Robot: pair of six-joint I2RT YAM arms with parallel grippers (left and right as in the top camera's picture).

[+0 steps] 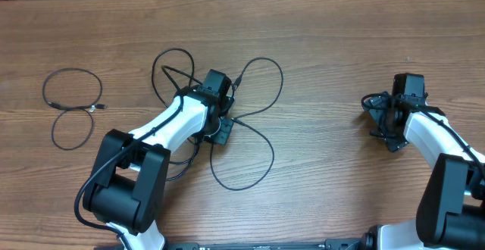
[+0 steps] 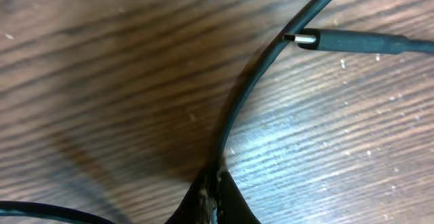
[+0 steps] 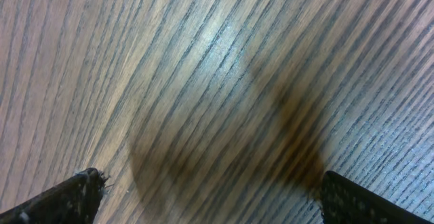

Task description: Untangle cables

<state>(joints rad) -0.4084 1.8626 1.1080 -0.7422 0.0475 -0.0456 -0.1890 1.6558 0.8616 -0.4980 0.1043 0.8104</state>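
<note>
A tangle of thin black cables [image 1: 254, 91] loops across the middle of the table. My left gripper [image 1: 220, 121] sits over its crossing point. In the left wrist view the gripper [image 2: 217, 187] is shut, and one black cable [image 2: 258, 81] runs straight into the pinched tips and curves away to the upper right. A silver-tipped plug [image 2: 306, 39] lies next to that cable. A separate cable [image 1: 72, 102] lies in a figure-eight at the far left. My right gripper [image 1: 379, 120] hovers at the right, open [image 3: 210, 190], over bare wood.
Another black cord [image 2: 41, 210] crosses the lower left corner of the left wrist view. The thick cords of the left arm's base [image 1: 182, 163] trail beside the tangle. The wooden table [image 1: 326, 45] runs between the two arms.
</note>
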